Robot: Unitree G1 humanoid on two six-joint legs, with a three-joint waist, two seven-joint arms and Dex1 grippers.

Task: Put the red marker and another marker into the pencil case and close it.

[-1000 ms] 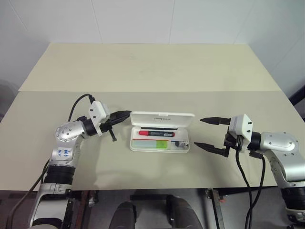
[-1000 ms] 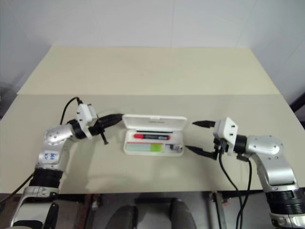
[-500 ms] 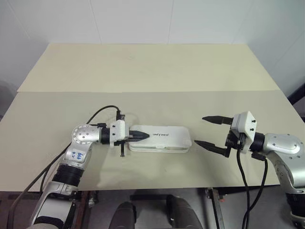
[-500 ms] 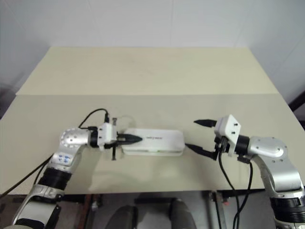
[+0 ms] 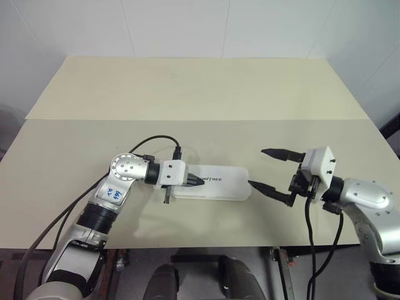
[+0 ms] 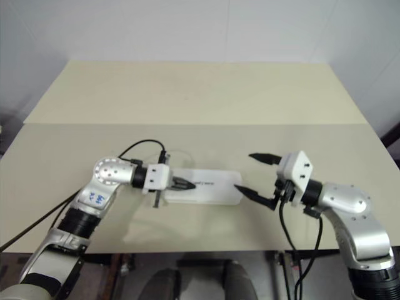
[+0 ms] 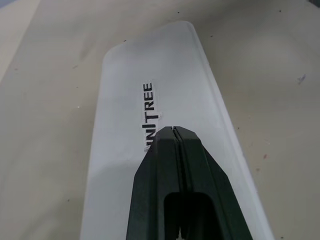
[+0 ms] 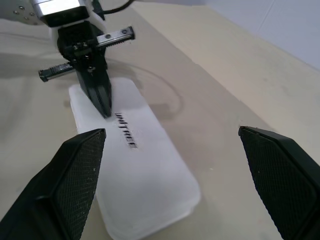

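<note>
Though lidded — pencil case [image 5: 215, 184] contents unseen

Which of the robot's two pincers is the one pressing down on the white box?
The left pincer, fingers shut together, its tip on the closed lid of the pencil case by the lettering. The right pincer stands wide open beside the case's other end.

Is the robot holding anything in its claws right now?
No, nothing. The left claw is shut with its tip over the closed pencil case lid. The right claw is open beside the case.
</note>
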